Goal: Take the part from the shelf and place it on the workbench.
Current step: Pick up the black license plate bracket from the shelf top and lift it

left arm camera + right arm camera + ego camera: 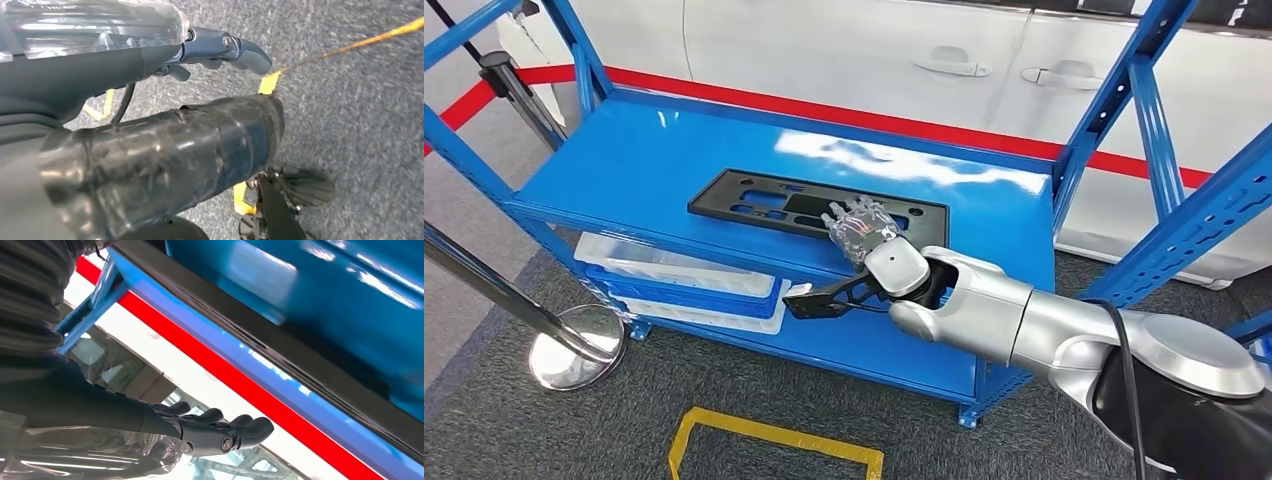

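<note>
A flat black part (764,205) with several cut-outs lies on the top blue shelf (644,160). My right hand (861,230) reaches in from the right and hovers over the part's right end, fingers stretched forward. In the right wrist view the fingers (220,432) are straight and hold nothing, and the part's black edge (260,335) runs past them with a gap between. My left hand (150,65) hangs over the grey floor, fingers extended, with nothing in it.
Clear plastic trays (684,280) sit on the lower shelf. Blue uprights (1159,130) frame the shelf on the right. A chrome stanchion base (574,345) stands at the left. Yellow tape (774,440) marks the floor in front, and a white car (984,60) is behind.
</note>
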Action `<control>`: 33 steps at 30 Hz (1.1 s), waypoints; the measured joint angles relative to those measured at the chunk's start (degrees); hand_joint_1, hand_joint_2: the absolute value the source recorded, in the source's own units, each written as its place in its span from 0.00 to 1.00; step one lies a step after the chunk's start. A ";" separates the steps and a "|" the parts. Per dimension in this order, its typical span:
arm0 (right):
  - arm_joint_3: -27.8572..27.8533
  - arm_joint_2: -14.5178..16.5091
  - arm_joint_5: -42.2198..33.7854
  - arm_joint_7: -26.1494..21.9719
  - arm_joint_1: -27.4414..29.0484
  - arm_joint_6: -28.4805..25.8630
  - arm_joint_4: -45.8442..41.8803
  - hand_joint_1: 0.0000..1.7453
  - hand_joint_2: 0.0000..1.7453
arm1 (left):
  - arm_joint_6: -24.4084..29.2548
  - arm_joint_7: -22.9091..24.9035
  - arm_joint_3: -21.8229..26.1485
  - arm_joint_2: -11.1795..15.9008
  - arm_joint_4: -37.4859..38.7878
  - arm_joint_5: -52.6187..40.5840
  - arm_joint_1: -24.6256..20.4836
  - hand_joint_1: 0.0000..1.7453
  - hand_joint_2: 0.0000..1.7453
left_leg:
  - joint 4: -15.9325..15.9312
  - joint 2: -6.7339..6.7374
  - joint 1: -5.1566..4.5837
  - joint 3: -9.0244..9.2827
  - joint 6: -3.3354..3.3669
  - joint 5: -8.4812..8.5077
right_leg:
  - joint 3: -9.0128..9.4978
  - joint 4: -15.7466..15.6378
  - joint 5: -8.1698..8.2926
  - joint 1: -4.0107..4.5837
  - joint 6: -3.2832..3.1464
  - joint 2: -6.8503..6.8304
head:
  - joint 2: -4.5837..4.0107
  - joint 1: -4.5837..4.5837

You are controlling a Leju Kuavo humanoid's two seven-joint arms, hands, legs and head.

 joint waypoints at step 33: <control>-0.02 -0.32 1.23 -0.67 1.72 -0.06 0.98 0.00 1.00 | -0.02 -0.22 -0.55 -0.09 0.00 -0.09 -0.11 0.00 0.00 | -0.69 0.15 0.31 0.48 0.69 0.25 | -3.14 5.97 -3.10 0.01 0.56 -0.08 | 0.00 0.40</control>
